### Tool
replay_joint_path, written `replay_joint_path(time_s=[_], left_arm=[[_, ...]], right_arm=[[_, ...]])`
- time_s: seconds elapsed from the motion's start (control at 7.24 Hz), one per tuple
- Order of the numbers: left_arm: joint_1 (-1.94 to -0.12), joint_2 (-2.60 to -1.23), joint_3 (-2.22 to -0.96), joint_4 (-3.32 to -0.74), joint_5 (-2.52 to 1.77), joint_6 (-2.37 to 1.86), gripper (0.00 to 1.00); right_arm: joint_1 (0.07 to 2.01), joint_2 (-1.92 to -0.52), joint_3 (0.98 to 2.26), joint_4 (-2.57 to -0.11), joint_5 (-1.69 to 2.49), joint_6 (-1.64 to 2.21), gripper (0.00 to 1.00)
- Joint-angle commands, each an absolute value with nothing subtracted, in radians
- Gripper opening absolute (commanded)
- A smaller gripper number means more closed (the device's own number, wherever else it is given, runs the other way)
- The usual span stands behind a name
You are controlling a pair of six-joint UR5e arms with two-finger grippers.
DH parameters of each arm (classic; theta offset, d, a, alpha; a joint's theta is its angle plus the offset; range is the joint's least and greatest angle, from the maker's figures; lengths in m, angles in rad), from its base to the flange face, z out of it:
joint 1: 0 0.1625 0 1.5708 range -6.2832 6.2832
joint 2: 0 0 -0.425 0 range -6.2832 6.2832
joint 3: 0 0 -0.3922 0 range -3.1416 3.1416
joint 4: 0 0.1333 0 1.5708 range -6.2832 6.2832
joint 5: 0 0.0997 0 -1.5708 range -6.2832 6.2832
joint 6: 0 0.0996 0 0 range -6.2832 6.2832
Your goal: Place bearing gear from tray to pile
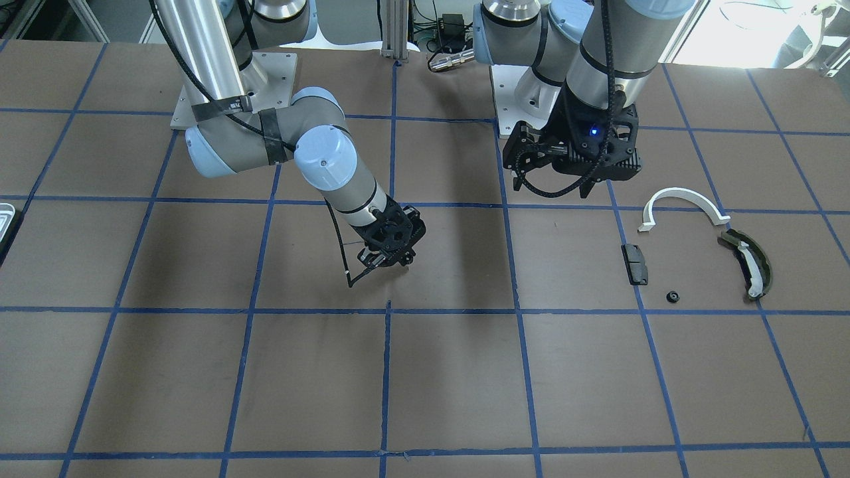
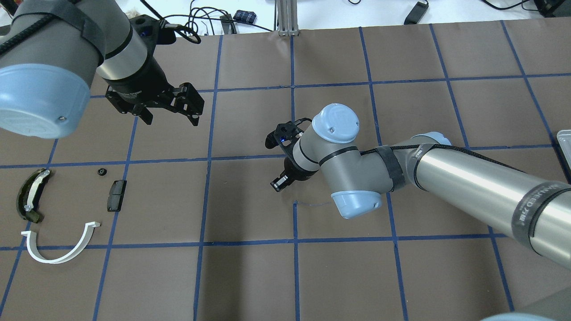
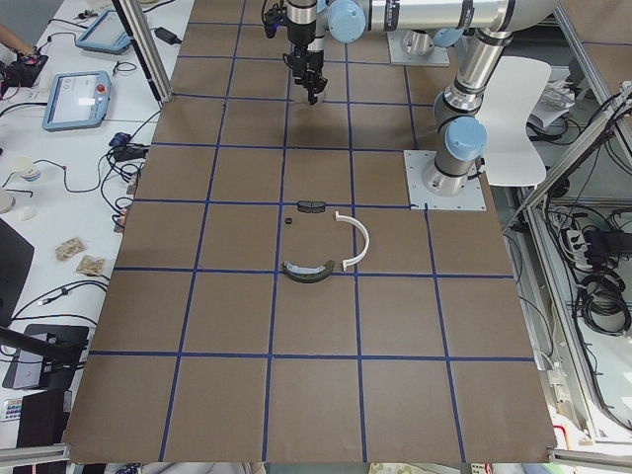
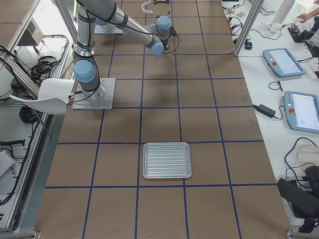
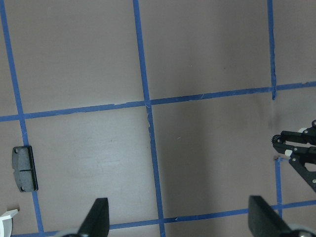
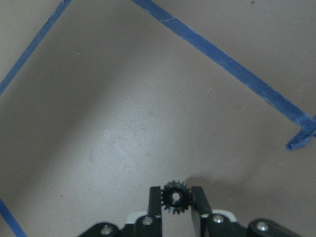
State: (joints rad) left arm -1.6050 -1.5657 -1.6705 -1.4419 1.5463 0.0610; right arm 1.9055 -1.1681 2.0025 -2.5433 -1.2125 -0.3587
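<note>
My right gripper (image 6: pixel 174 201) is shut on a small black toothed bearing gear (image 6: pixel 174 197) and holds it just above the brown table, near the table's middle (image 2: pixel 280 182) (image 1: pixel 388 260). My left gripper (image 2: pixel 171 117) hangs open and empty above the table, its fingers (image 5: pixel 98 219) spread wide. The pile lies on the robot's left: a white half-ring arc (image 2: pixel 53 261) (image 1: pixel 677 192), an olive curved piece with a white strip (image 2: pixel 29 196) (image 1: pixel 750 262), a black block (image 2: pixel 116 195) (image 5: pixel 23 168) and a small black round part (image 2: pixel 102 171) (image 1: pixel 673 296). The tray (image 4: pixel 167 145) sits far to the robot's right.
The tray's rim also shows at the edge of the overhead view (image 2: pixel 564 140) and the front view (image 1: pixel 5 216). Blue tape lines grid the table. Cables and pendants lie beyond the far table edge.
</note>
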Motion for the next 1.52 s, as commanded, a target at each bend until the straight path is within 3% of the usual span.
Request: replay_joint_path(time_s=[0.0, 0.41, 0.69, 0.83, 1.1, 1.38], left_arm=[[-1.62, -1.585, -1.684, -1.446, 1.545, 0.058, 1.0], [-1.724, -1.592, -1.825, -1.364, 1.545, -0.076, 1.0], [-1.817, -1.665, -1.99, -1.051, 1.534, -0.218, 1.0], [-1.853, -1.719, -1.985, -0.989, 1.537, -0.269, 1.0], [-1.917, -1.833, -1.973, -0.889, 1.545, -0.31, 1.0], [-1.936, -1.913, -1.97, -0.781, 1.546, -0.348, 1.0]], right_arm=[[1.904, -1.16, 2.002, -2.562, -1.212, -0.357, 0.99], [1.763, -1.228, 1.991, -2.528, -1.277, -0.354, 1.0], [1.581, -1.383, 1.983, -2.241, -1.288, -0.356, 1.0], [1.521, -1.472, 1.942, -2.074, -1.36, -0.354, 1.0], [1.439, -1.541, 1.73, -1.66, -1.473, -0.347, 1.0], [1.437, -1.54, 1.558, -1.452, -1.5, -0.125, 1.0]])
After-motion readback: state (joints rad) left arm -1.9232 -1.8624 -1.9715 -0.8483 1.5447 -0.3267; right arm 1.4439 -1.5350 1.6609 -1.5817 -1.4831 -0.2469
